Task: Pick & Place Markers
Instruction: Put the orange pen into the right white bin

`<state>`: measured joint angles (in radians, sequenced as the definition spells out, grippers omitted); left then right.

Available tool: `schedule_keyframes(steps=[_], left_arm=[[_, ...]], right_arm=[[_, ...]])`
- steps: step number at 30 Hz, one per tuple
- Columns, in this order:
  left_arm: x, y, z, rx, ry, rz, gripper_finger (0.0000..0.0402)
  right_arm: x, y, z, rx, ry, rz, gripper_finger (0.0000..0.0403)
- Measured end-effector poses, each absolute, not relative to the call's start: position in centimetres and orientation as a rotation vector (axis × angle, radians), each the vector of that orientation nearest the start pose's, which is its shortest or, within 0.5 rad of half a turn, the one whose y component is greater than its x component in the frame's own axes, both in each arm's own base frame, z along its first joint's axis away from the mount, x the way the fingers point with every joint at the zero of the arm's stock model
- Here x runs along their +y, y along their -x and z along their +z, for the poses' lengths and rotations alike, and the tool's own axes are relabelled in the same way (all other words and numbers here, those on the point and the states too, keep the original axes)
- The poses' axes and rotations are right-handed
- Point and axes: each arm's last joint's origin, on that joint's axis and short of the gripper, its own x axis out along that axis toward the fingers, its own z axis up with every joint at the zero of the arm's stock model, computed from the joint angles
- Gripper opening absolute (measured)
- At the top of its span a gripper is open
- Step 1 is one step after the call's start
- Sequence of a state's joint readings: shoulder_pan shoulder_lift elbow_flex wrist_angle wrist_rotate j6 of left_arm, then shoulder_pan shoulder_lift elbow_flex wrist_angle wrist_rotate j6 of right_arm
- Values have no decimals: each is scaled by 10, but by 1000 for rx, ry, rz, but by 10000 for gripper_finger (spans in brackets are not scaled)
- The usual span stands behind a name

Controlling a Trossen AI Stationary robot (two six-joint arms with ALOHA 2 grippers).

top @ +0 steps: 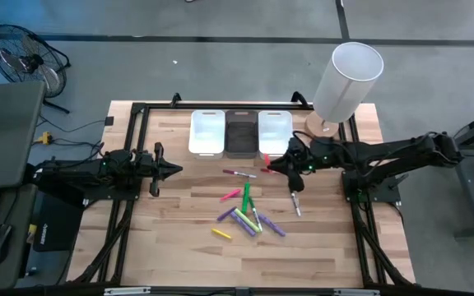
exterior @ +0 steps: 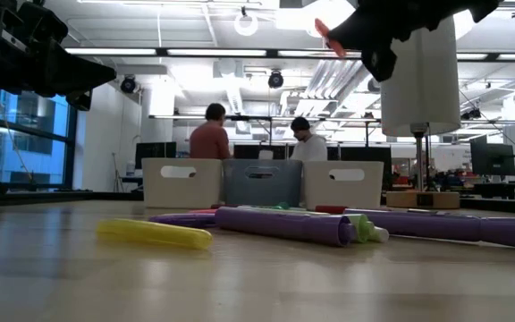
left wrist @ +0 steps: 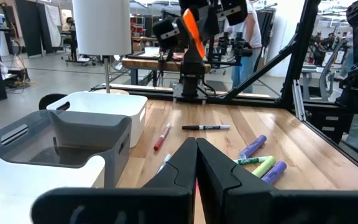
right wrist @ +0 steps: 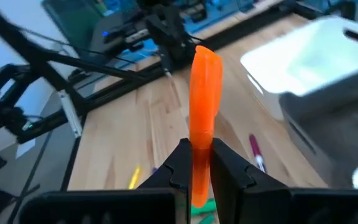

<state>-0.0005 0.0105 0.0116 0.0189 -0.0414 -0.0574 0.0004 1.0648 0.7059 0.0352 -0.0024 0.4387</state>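
Observation:
My right gripper (top: 270,163) hangs above the table near the right white bin (top: 275,131), shut on an orange marker (right wrist: 205,87). The marker's tip also shows in the low view (exterior: 325,33) and in the left wrist view (left wrist: 192,28). The other markers (top: 245,212), in green, purple, pink and yellow, lie flat in a loose heap on the table's middle. A red pen (top: 239,173) and a black pen (top: 295,201) lie apart from them. My left gripper (top: 171,170) waits shut at the table's left, touching nothing. My right gripper pinches the orange marker between its two fingers (right wrist: 180,163) by one end (right wrist: 201,142). The fingers come from the table's right and lie across the marker. Its free end (right wrist: 207,59) sticks out above the fingertips. The marker is lifted clear of the table.
Three bins stand side by side at the far edge: white (top: 206,131), dark (top: 241,136), white. A white lamp (top: 348,78) stands at the far right corner. A fan (top: 23,53) stands on the floor. People (exterior: 211,134) sit beyond the table. Bare wood lies near the front edge.

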Motion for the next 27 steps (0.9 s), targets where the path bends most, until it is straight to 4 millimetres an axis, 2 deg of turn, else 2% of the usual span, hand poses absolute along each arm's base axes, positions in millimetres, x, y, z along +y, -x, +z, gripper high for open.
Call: schedule_keyframes(steps=[6, 11, 18, 27], left_arm=[[1, -98, 168, -21, 58, 40, 1], [1, -98, 168, -21, 58, 41, 1], [1, -98, 169, -21, 58, 40, 1], [1, -98, 168, -21, 58, 40, 1]], right_arm=[[-10, -233, 275, 294, -388, -160, 27], [-27, -230, 272, 295, -453, -310, 27], [-55, -221, 256, 364, -666, -575, 27], [-86, -227, 228, 431, -844, -743, 28]])
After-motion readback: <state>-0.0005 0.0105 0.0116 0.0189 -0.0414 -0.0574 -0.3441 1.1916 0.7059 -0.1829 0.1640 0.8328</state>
